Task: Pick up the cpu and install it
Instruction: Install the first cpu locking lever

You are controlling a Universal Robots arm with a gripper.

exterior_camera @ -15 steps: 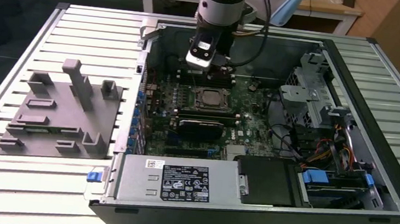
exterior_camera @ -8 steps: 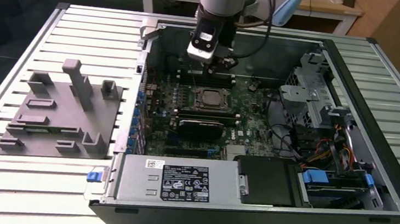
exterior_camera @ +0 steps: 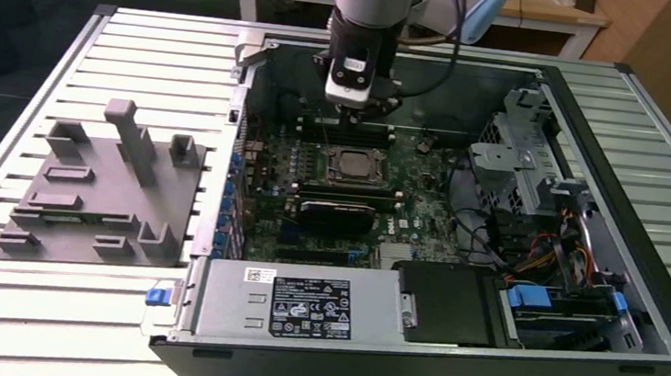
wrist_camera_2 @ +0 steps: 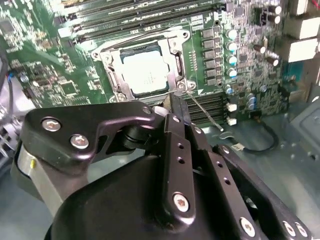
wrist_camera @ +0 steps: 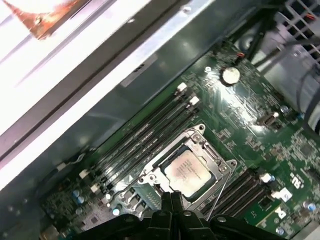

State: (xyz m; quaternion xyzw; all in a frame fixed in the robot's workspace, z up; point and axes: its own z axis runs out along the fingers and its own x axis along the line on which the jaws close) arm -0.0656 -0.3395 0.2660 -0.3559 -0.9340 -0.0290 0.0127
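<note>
The cpu (wrist_camera: 187, 172) sat seated in its socket (wrist_camera: 212, 156) on the motherboard (wrist_camera: 250, 107), just beyond the claw (wrist_camera: 171, 200), whose fingers were pressed together and held nothing. It looked light, stiff and thin, with a slick metal top; only its edges would suit a grasp.

The cpu (exterior_camera: 352, 164) is a small flat square chip with a pale silver top plate, lying level and seated inside the black-framed metal socket (wrist_camera_2: 144, 71) on the green motherboard (wrist_camera: 260, 135), near the middle of the open computer case (exterior_camera: 620, 299), between banks of long black memory slots (wrist_camera: 145, 135)
</note>
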